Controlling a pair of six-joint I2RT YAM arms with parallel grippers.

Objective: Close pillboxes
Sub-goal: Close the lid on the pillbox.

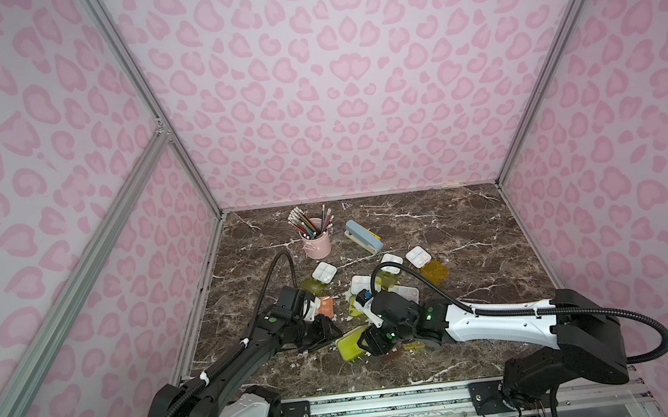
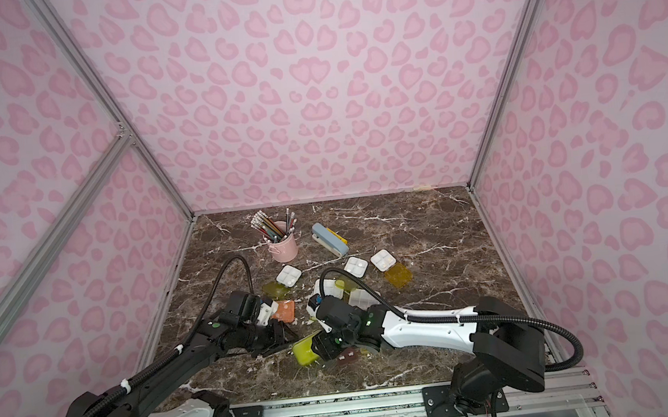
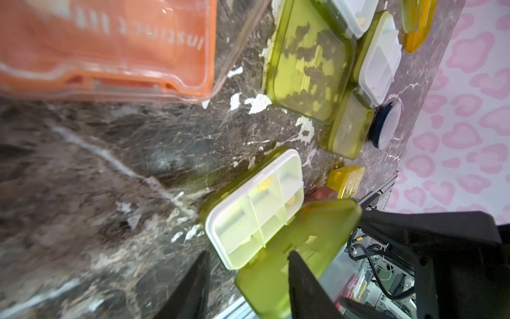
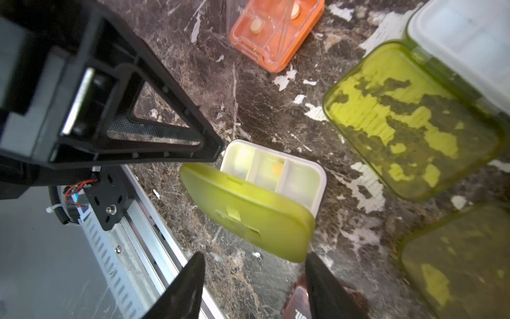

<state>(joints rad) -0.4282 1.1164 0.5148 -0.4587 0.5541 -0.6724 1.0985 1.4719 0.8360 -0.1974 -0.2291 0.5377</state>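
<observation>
Closing the lime pillbox [image 1: 351, 343]: the left gripper [image 3: 248, 255] is shown with fingers [image 3: 300, 279] parted, nothing clasped, the half-raised lid [image 4: 248, 218] standing at their tips. The right gripper [image 4: 256, 255] is likewise spread and empty, the lid just ahead of its fingertips. The lid is best pressed flat near its free edge, away from the hinge, while the tray [image 4: 300, 176] is braced against sliding.
</observation>
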